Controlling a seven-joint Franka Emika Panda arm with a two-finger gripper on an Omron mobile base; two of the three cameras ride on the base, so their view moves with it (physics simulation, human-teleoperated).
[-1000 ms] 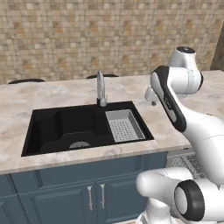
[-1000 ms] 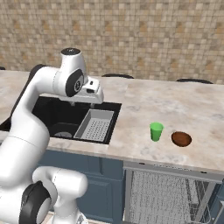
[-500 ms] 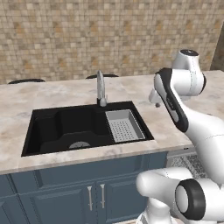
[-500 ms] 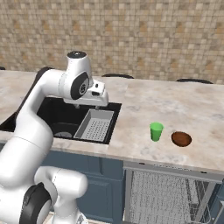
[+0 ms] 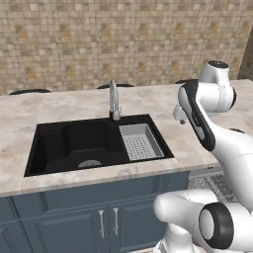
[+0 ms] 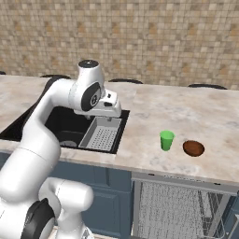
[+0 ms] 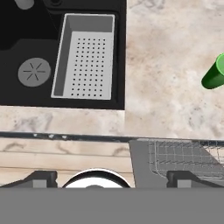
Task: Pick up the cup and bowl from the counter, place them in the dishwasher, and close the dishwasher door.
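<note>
Beige-pink marbled stone counter (image 6: 186, 112): small bright green cup (image 6: 166, 140) upright, shallow reddish-brown round bowl (image 6: 193, 148) just right of it, apart. Two-finger gripper (image 6: 111, 113), jaws spread wide and empty, above grey perforated sink tray (image 6: 102, 137), well left of cup. Grey wire-rack dishwasher (image 6: 177, 210) open below.

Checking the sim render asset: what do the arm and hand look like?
Glossy white rounded arm segments with dark joint bands and a dark cap on the top joint. Small white boxy hand in the right base view; two small dark finger tips in the hand view. No cables visible.
</note>
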